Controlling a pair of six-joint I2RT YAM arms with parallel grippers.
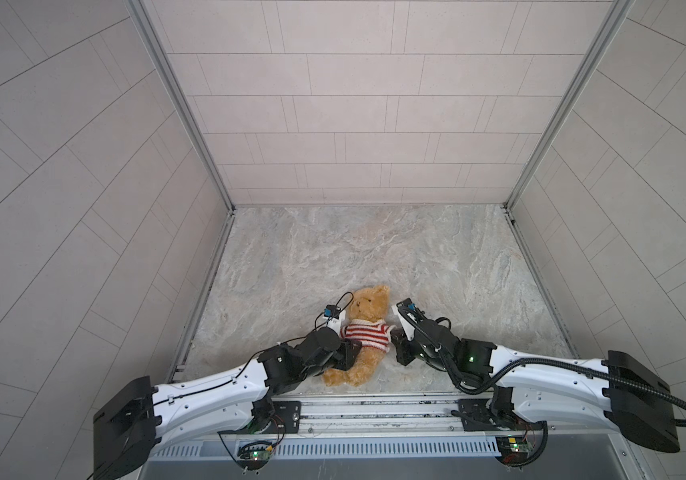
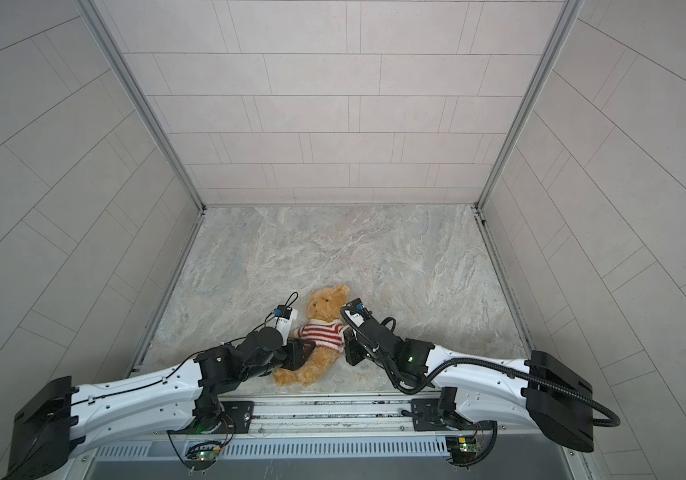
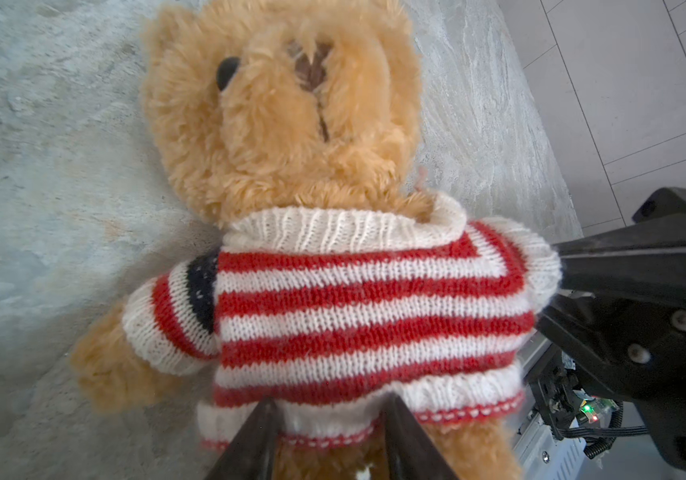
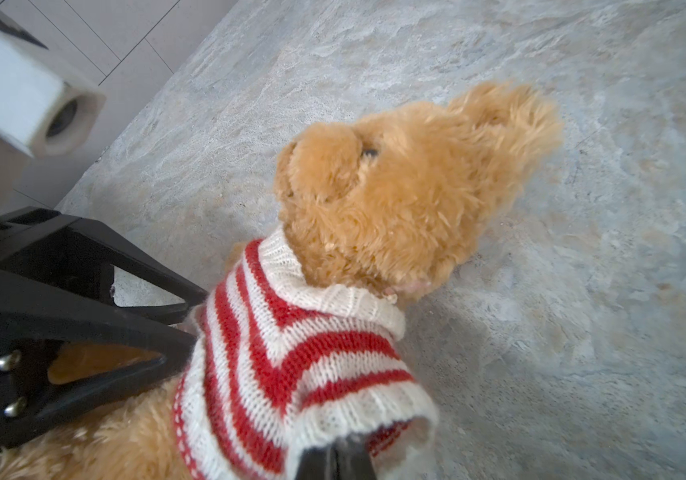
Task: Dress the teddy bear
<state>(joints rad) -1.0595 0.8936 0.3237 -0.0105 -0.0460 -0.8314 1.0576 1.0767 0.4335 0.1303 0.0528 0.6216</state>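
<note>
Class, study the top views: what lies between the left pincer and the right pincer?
The teddy bear's body, wearing the striped sweater, lies between the left pincer and the right pincer. Both top views show this.

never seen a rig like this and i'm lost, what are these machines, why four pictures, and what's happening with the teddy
These are two robot arms, the left arm and the right arm, each ending in a two-fingered claw called a gripper. The two wide pictures come from one camera head looking down from above and are nearly the same. The two close-ups come from a camera on each arm's wrist. On the marbled table lies a teddy bear on its back, wearing a red-and-white striped sweater. The right gripper is shut on a sleeve cuff that looks empty. The left gripper has its fingers apart at the sweater's bottom hem; whether it pinches it I cannot tell.
</note>
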